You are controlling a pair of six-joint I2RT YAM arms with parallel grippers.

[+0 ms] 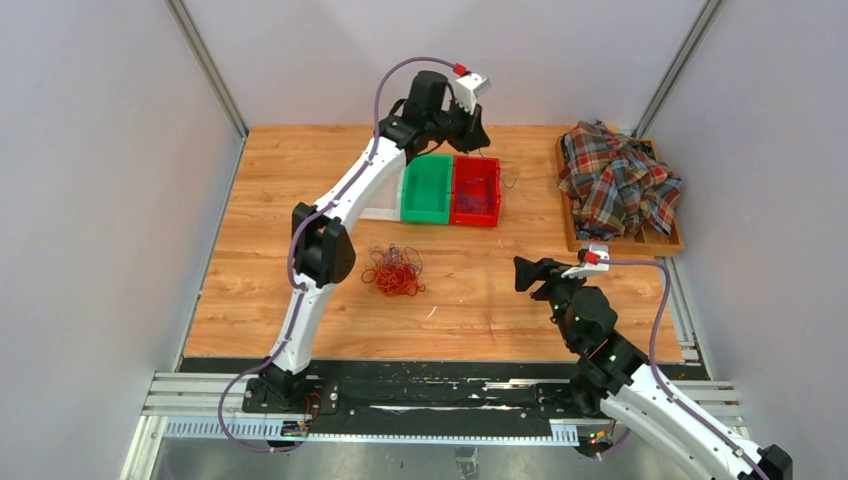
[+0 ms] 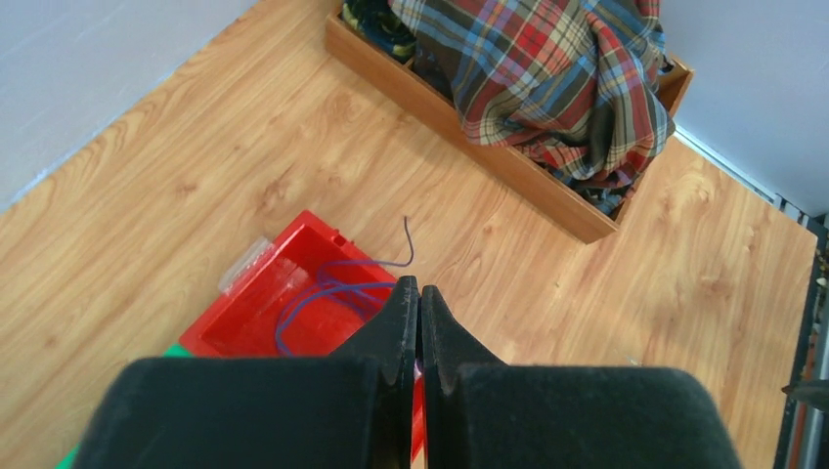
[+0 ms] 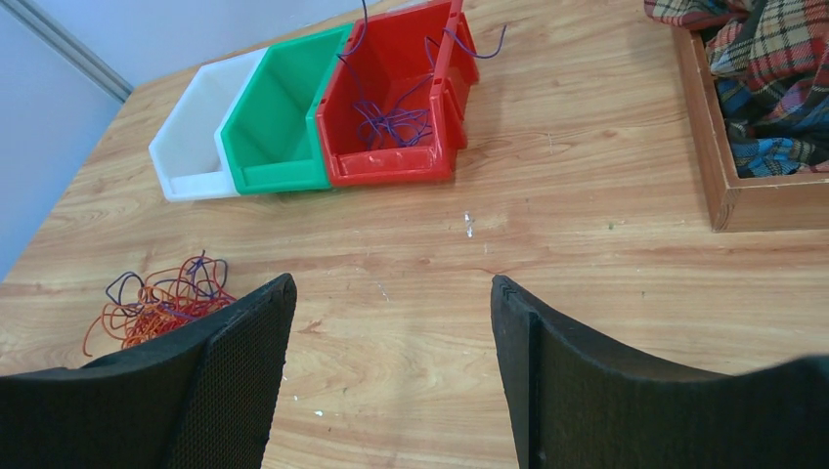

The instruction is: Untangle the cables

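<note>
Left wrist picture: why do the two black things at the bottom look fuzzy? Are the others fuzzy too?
Left wrist: the shut left gripper sits right by the lens, so it blurs; the purple cable beyond is sharp. Right wrist: the open right gripper shows crisp mesh. Top external: evenly lit, sharp.

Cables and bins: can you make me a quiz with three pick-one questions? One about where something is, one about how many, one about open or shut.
1. Where is the purple cable? A) green bin B) red bin C) white bin
2. How many bins stand in a row? A) two B) three C) five
3. The right gripper is: A) open B) shut on a cable C) shut on cloth

Answers: 1 B, its loops lie inside the red walls. 2 B, a white bin, a green bin and the red one. 3 A, its fingers stand wide apart with nothing between.
</note>
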